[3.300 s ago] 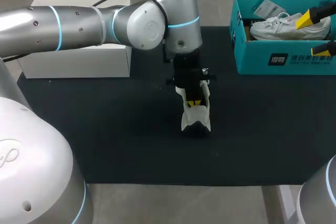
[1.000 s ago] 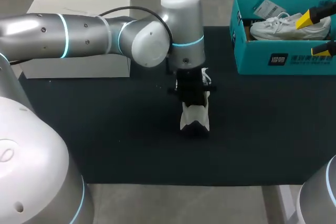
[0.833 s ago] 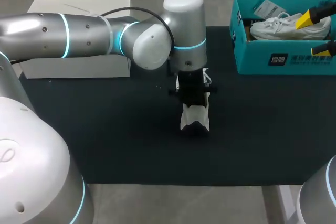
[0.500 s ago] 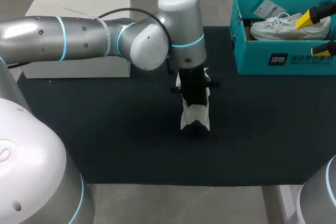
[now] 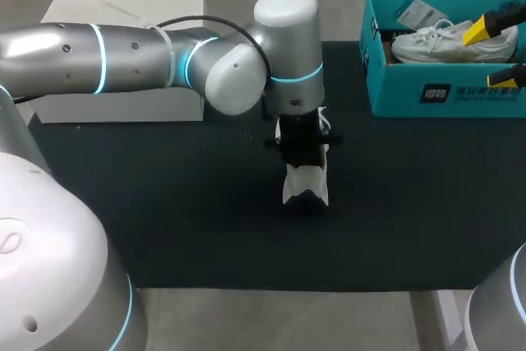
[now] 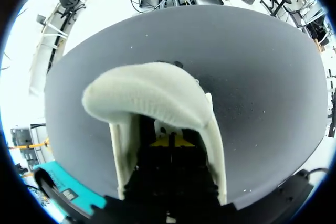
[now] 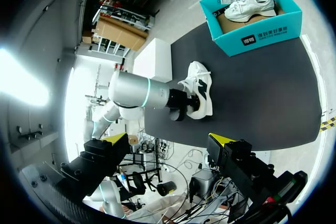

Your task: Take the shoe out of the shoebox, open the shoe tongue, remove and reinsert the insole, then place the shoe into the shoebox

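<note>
A white shoe (image 5: 306,183) stands on the black mat (image 5: 164,203) at the table's middle. My left arm (image 5: 283,47) comes down over it from the left. In the left wrist view my left gripper (image 6: 170,141) is deep inside the shoe (image 6: 152,90), yellow tips pressed together; whether anything thin lies between them is hidden. A teal shoebox (image 5: 436,92) at the back right holds a second white shoe (image 5: 448,43). My right gripper (image 5: 493,53) hangs open above the box's right end. The right wrist view shows this gripper (image 7: 168,140) empty and high above the table.
A white box (image 5: 123,96) stands at the mat's back left. A paper tag (image 5: 419,12) lies in the shoebox behind the second shoe. Bare mat lies in front of the shoe and to both its sides.
Since the earliest frame my left gripper has sunk deeper into the shoe, so its yellow tips no longer show from above. Over the last second the left wrist only wobbled. The right arm kept still.
</note>
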You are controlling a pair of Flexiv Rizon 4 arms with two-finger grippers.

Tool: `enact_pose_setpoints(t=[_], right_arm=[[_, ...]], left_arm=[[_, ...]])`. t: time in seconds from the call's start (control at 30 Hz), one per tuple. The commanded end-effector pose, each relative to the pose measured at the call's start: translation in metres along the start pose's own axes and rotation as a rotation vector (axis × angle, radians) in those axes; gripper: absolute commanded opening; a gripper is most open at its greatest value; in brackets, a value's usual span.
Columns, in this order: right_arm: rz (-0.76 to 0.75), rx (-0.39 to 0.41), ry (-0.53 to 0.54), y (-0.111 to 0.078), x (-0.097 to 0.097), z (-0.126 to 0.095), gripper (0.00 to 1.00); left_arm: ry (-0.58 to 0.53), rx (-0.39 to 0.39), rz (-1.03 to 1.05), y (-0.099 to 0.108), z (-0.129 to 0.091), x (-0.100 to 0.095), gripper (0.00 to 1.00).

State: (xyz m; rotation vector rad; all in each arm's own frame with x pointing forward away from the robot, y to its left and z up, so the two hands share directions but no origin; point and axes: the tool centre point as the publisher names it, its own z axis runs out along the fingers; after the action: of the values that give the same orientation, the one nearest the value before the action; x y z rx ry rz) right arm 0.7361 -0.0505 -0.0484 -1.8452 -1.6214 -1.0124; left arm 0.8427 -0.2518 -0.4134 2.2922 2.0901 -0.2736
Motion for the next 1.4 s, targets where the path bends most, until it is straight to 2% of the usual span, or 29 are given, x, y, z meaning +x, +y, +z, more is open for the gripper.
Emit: enact_pose_setpoints(t=[0.03,0.2,0.43,0.77,0.83,0.9,0.93,0.97,1.0,1.13,1.23,1.4], right_arm=[[0.001,0.002,-0.002,0.001,0.0,0.001,1.0],[0.001,0.002,-0.002,0.001,0.0,0.001,1.0],[0.001,0.002,-0.002,0.001,0.0,0.001,1.0],[0.001,0.002,-0.002,0.001,0.0,0.001,1.0],[0.001,0.002,-0.002,0.001,0.0,0.001,1.0],[0.001,0.002,-0.002,0.001,0.0,0.001,1.0],[0.001,0.002,-0.002,0.001,0.0,0.001,1.0],[0.001,0.002,-0.002,0.001,0.0,0.001,1.0],[0.001,0.002,-0.002,0.001,0.0,0.001,1.0],[0.001,0.002,-0.002,0.001,0.0,0.001,1.0],[0.001,0.002,-0.002,0.001,0.0,0.001,1.0],[0.001,0.002,-0.002,0.001,0.0,0.001,1.0]], left_arm=[[-0.002,-0.016,-0.016,0.005,-0.008,-0.001,0.0],[-0.008,-0.083,-0.036,0.023,-0.034,-0.002,0.0],[0.013,-0.197,-0.095,0.039,-0.05,-0.007,0.0],[0.031,-0.215,-0.124,0.04,-0.056,0.0,0.01],[0.034,-0.213,-0.126,0.04,-0.054,0.001,0.11],[0.038,-0.206,-0.124,0.039,-0.051,0.002,0.3],[0.038,-0.205,-0.123,0.039,-0.05,0.002,0.47],[0.04,-0.205,-0.122,0.039,-0.048,0.002,0.71],[0.041,-0.204,-0.121,0.039,-0.047,0.001,0.81],[0.041,-0.201,-0.118,0.039,-0.045,0.0,0.89],[0.031,-0.199,-0.114,0.038,-0.048,-0.002,1.0],[0.02,-0.205,-0.122,0.041,-0.052,0.0,1.0]])
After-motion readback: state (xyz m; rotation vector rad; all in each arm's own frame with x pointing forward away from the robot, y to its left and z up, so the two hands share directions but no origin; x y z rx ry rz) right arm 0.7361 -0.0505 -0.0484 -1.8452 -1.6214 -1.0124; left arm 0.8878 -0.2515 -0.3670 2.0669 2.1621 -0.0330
